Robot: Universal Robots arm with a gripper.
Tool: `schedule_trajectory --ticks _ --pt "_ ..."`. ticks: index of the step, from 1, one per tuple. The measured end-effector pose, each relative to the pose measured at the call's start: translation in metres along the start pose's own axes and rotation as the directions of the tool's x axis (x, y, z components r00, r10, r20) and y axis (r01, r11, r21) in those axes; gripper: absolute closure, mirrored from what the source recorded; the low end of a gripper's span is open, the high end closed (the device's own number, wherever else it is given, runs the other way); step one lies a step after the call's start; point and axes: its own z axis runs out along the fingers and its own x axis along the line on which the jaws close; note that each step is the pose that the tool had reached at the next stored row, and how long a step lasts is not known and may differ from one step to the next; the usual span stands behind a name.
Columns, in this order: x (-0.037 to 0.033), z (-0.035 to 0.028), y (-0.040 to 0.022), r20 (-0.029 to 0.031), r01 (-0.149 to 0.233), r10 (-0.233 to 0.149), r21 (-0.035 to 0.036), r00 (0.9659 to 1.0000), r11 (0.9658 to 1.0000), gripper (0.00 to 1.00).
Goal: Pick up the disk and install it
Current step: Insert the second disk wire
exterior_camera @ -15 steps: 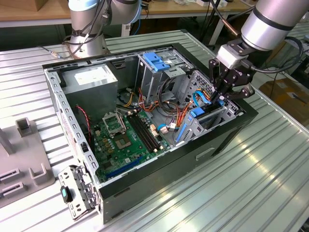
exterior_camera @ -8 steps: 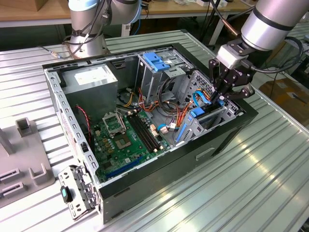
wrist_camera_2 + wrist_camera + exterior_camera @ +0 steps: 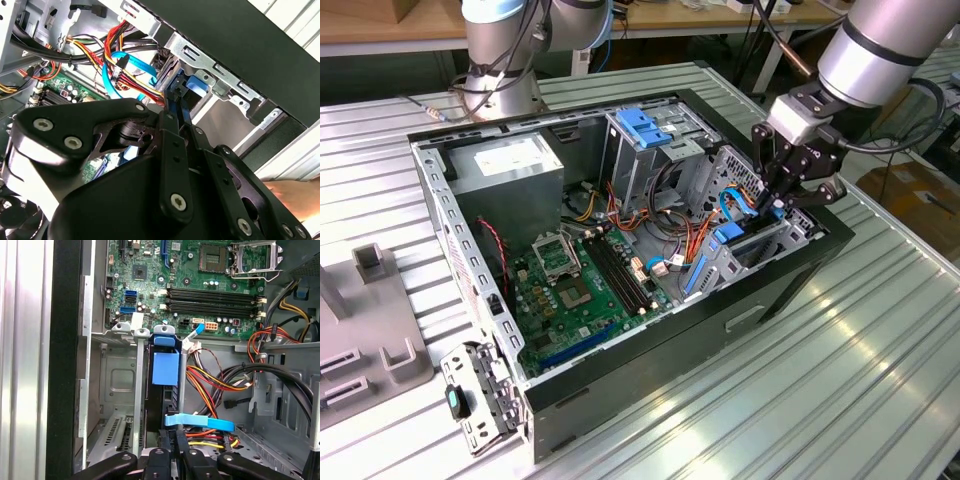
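The claw [image 3: 778, 203] is pinched shut on the disk [image 3: 165, 390], which stands on edge in the computer case [image 3: 740, 310], long side pointing down into its slot.

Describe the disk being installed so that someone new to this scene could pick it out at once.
Start from the open black computer case on the slatted metal table, then go to its corner at the exterior view's right, under the gripper. The disk stands on edge in the drive bay there. Its blue plastic rails distinguish it from the grey metal around it.
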Motion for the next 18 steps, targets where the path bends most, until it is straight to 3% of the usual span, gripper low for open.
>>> schedule_trajectory --ticks 9,18 --pt "0.0003 0.0041 0.0001 0.0001 0.000 0.000 0.0000 1.0000 1.0000 0.84" --pt "0.0003 0.0045 0.0001 0.0000 0.000 0.000 0.0000 1.0000 1.0000 0.84"
